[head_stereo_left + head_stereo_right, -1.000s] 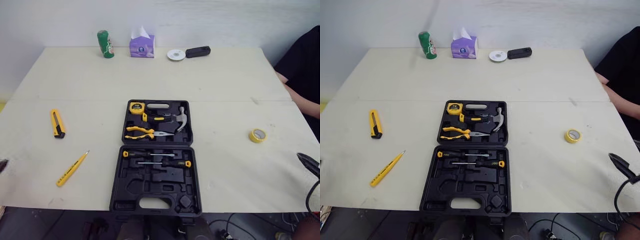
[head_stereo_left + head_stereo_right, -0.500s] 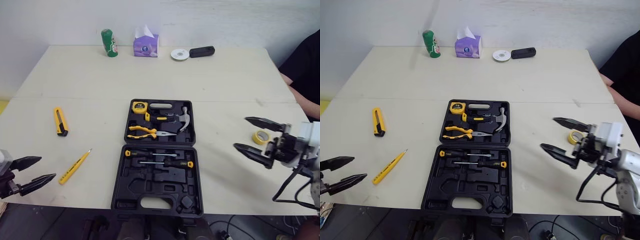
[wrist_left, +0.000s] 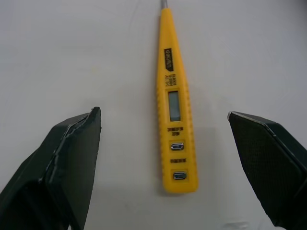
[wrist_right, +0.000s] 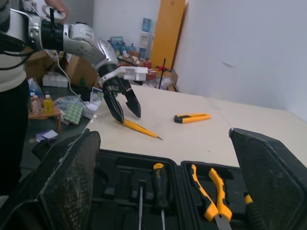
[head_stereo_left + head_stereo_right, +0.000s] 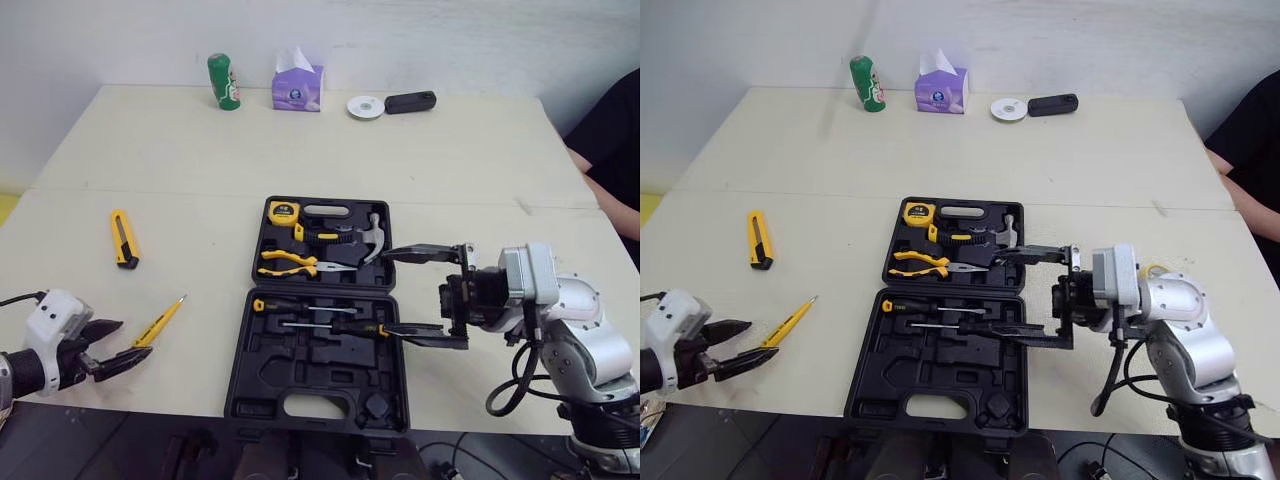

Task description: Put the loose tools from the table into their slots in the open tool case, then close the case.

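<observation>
Left eye view: we saw the pale counter [image 5: 200,150] with the open black tool case [image 5: 318,340] lying flat near its front edge. The far half held a tape measure, pliers and hammer; the near half held two screwdrivers and several empty slots.

The right end effector [image 5: 385,290] hung over the case's right side, fingers wide apart and holding nothing. The left end effector [image 5: 762,338], also spread and empty, sat low at the counter's near-left part, just beside the yellow tester pen [image 3: 175,120]. A yellow utility knife [image 5: 123,238] lay farther back, well apart from both.

We judged the step in hand to be picking up the pen. In the left wrist view its body ran straight up between the two fingers, so the approach was already square across its narrow width. The pen is thin and lies flat, so the tips should come down until they meet the counter, then close on the mid-body, not the metal tip.

The pen lay near the front edge, so a nudge toward us could drop it. Bare counter lay between pen and case, but the right end effector crowded the case.
</observation>
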